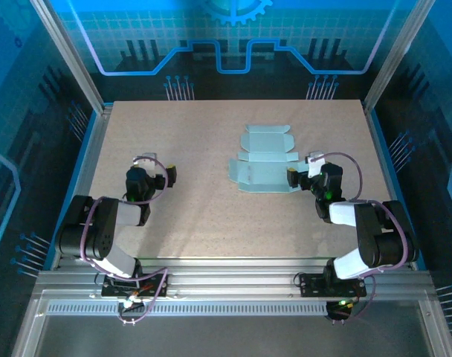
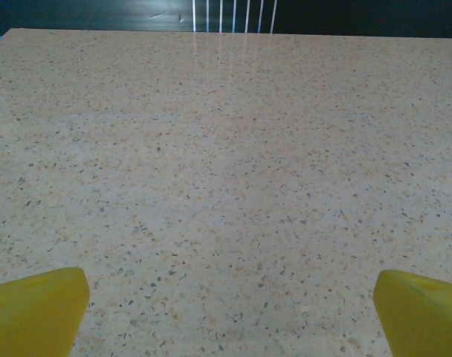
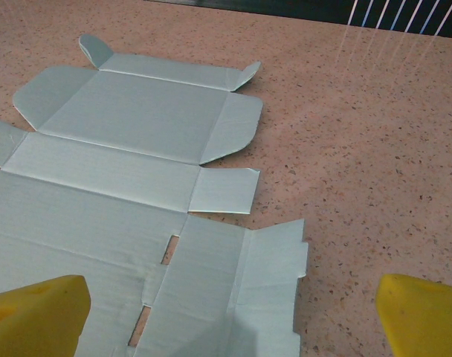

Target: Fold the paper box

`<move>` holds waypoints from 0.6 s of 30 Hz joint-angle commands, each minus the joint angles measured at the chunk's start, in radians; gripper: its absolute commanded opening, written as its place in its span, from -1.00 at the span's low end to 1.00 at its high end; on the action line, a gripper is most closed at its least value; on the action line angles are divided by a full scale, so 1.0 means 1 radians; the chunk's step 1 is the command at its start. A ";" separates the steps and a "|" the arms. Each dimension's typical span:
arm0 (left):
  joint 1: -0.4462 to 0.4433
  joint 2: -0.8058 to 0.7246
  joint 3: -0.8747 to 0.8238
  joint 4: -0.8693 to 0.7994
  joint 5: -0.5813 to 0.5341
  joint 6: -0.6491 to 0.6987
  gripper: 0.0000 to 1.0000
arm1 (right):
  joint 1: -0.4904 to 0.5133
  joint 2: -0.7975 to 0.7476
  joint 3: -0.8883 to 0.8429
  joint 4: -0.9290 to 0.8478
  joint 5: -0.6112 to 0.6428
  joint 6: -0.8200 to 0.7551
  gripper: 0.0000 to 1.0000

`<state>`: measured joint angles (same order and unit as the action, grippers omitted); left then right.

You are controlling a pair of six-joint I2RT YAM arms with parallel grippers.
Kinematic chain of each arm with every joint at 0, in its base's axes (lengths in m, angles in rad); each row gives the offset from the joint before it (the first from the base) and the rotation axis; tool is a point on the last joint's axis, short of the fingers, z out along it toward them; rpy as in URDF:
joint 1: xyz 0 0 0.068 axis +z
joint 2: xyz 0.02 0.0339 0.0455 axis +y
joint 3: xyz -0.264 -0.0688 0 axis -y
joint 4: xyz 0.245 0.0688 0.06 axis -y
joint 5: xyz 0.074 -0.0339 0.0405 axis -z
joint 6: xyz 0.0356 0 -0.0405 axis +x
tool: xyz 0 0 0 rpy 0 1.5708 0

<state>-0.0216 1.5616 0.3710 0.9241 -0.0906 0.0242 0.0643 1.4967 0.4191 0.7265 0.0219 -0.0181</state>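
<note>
Paper box (image 3: 114,178) lies flat just ahead of right gripper's (image 3: 230,316) spread jaws.

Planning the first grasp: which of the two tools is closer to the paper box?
The right tool, open right at the paper box's right edge; the left tool sits well apart, off to the box's left.

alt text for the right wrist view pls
A pale blue paper box blank lies unfolded on a speckled table, flaps spread out. The right claw holds nothing, its yellow fingertips wide apart at the bottom corners.
</note>
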 commanded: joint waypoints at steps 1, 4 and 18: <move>0.007 -0.007 0.010 0.004 -0.011 -0.016 0.98 | -0.018 0.008 0.020 0.014 -0.007 0.006 1.00; 0.006 -0.008 0.012 0.004 -0.011 -0.016 0.98 | -0.017 0.008 0.020 0.014 -0.007 0.007 1.00; -0.019 -0.185 -0.037 -0.055 -0.064 -0.001 0.98 | 0.031 -0.093 0.037 -0.096 0.074 -0.017 1.00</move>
<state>-0.0265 1.4708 0.3359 0.9062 -0.1169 0.0246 0.0746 1.4666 0.4194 0.6872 0.0536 -0.0200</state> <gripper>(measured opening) 0.989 0.999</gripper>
